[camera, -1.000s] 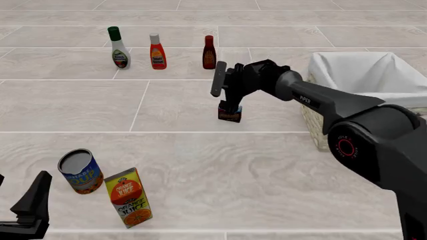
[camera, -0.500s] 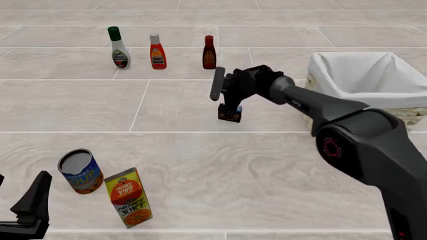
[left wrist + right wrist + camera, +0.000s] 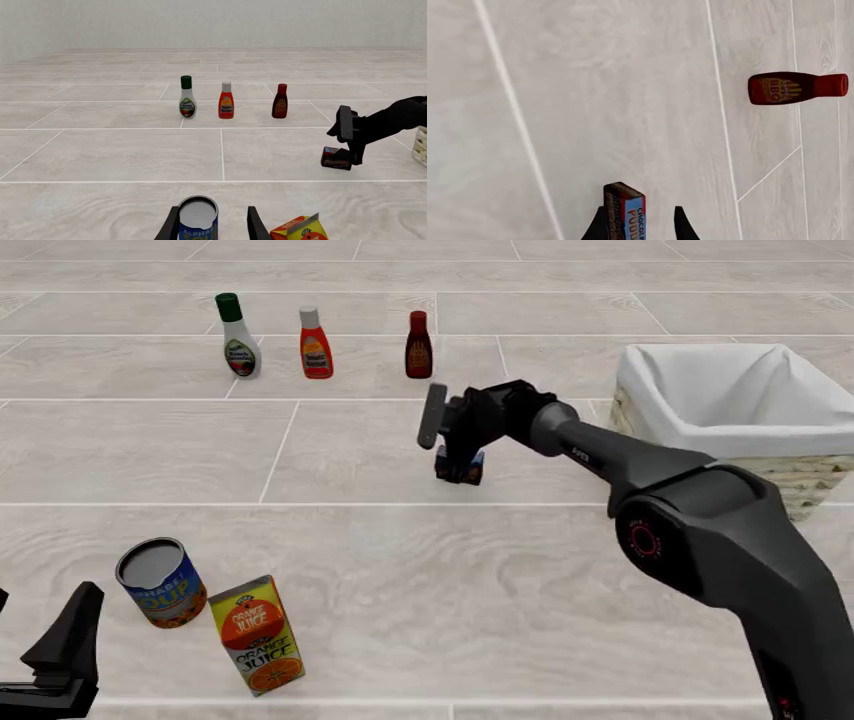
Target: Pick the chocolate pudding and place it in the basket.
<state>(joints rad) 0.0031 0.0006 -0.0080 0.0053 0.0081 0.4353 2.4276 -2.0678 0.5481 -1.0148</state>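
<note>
One gripper, the right gripper (image 3: 463, 455), is coming down open over the chocolate pudding (image 3: 461, 469) on the tiled table (image 3: 400, 570) at mid-depth, left of the basket (image 3: 727, 405), while the left gripper (image 3: 212, 225) is sitting spread and empty at the near left beside the soup can (image 3: 160, 582) and orange juice carton (image 3: 256, 634). The carton is resting on the table; if gripped near one end, it may well be slipping or twisting loose during the swing right. The basket's near-left rim is the edge to clear, so lifting first is looking wise; the path between is lying open, with the BBQ sauce bottle (image 3: 419, 345) well beyond.
</note>
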